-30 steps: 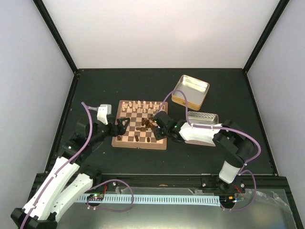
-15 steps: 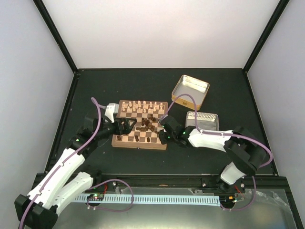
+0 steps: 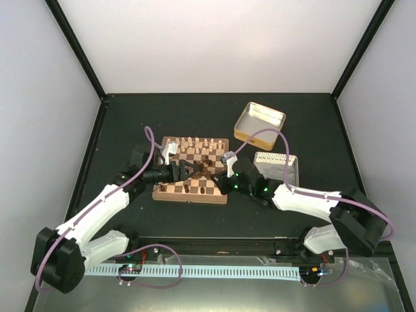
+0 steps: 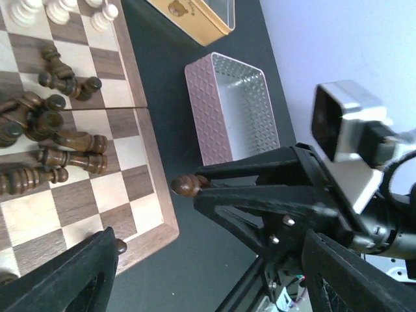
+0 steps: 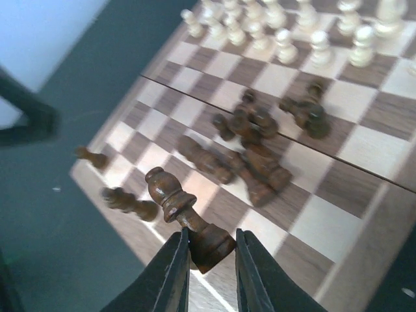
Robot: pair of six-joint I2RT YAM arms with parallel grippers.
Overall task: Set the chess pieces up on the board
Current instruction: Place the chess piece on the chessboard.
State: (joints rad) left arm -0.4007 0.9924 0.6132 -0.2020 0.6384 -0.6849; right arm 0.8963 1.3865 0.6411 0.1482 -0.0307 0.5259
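Note:
The board (image 3: 170, 193) has cream chessmen along its far row. Several dark chess pieces (image 3: 199, 168) lie in a heap mid-board (image 5: 250, 146), and a few are along the near row (image 3: 187, 189). My right gripper (image 3: 225, 184) hovers at the board's right near edge and is shut (image 5: 212, 260) on the base of a dark bishop (image 5: 179, 211). The bishop also shows in the left wrist view (image 4: 188, 186), just off the board's border (image 4: 148, 195). My left gripper (image 3: 186, 170) is wide open and empty (image 4: 208, 276) above the board's middle.
An open gold tin (image 3: 260, 121) stands behind the board's right corner (image 4: 195, 16). A pink-sided tin (image 3: 278, 166) with a patterned floor sits right of the board (image 4: 231, 107). The enclosure's walls stand at the table's far and side edges.
My left arm has reached rightward, from the board's left edge to over its middle. My right gripper has risen over the board's right near edge, holding the bishop.

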